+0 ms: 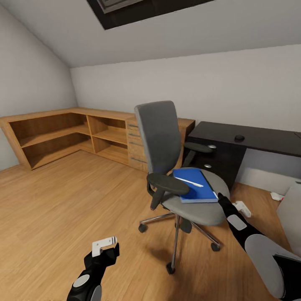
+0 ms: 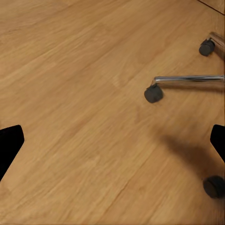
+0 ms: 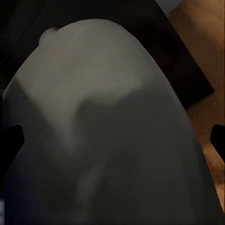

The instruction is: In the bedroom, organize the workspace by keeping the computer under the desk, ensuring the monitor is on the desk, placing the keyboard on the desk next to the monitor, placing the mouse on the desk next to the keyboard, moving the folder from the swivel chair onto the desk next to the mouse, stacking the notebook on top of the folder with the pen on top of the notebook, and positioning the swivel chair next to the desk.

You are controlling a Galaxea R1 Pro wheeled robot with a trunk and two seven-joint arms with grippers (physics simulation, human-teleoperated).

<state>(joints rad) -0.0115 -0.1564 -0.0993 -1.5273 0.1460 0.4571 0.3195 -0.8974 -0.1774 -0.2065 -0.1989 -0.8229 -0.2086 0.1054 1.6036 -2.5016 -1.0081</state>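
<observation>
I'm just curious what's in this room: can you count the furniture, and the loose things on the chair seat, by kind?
Swivel chair: 1
Black desk: 1
Light-wood shelf cabinet: 1
Blue folder, on the seat: 1
White pen, on the folder: 1
Total: 5

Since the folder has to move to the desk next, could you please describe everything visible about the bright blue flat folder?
The bright blue flat rectangular folder has white page edges along its near side. It lies flat on the grey upholstered seat of the swivel chair, behind the black armrest. A slim white pen lies across its cover. The right gripper hangs close beside the seat, not touching the folder.
</observation>
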